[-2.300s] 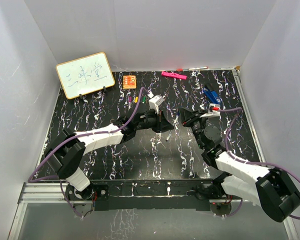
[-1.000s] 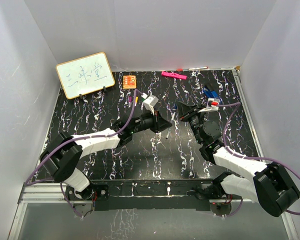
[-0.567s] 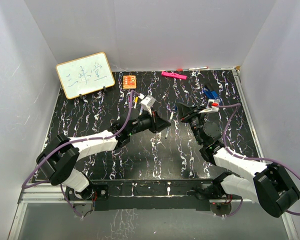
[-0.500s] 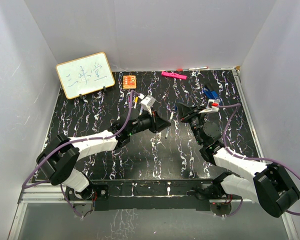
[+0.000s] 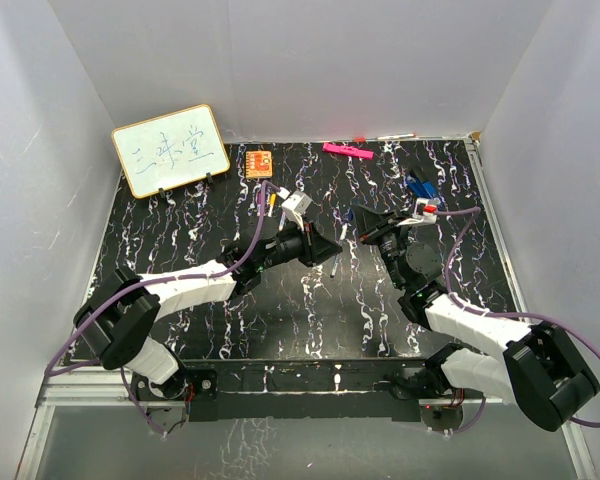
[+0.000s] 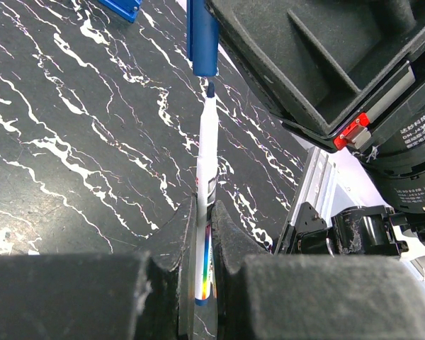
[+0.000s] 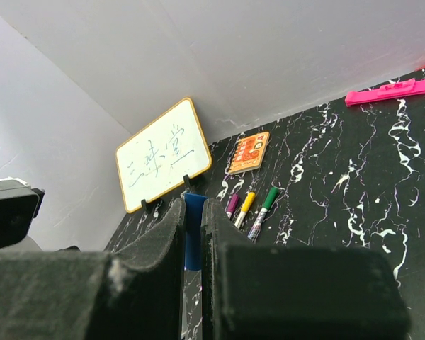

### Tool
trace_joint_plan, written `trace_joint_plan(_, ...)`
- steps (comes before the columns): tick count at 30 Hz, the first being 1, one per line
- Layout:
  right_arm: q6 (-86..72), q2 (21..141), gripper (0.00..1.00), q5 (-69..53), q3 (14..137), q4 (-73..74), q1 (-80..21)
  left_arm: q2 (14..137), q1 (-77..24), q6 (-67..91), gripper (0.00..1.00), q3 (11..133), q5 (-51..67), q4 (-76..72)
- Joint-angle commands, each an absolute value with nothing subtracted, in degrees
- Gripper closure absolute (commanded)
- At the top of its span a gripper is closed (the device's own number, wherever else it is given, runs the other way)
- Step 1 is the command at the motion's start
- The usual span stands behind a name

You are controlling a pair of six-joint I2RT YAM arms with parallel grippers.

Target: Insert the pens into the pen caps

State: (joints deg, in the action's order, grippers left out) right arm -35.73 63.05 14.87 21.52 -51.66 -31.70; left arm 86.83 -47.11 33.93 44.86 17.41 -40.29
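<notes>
Left wrist view: left gripper (image 6: 204, 212) is clamping the pen (image 6: 206, 142), right gripper (image 7: 192, 207) the blue cap (image 6: 202, 35); misalignment is risking a jam.

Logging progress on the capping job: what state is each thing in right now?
blue pen: uncapped, gripped by left hand, tip just outside cap mouth.
blue cap: gripped by right hand, off the pen.
purple pen, yellow pen, green pen: capped, lying on table.

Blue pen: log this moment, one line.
left gripper: shut on pen | right gripper: shut on cap | tip at cap mouth, not inserted
</notes>
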Motion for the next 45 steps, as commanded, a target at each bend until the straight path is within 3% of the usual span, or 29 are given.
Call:
trace_joint_plan(1, -36.0, 63.0, 1.0, 13.8, 22.4, -55.6, -31.6, 86.4, -47.4, 33.7, 1.0, 45.3, 18.1, -42.4)
trace_joint_plan(45, -36.1, 62.7, 1.0, 11.7, 22.3, -54.4, -31.6, 85.1, -47.4, 33.9, 1.0, 44.0, 16.5, -43.7)
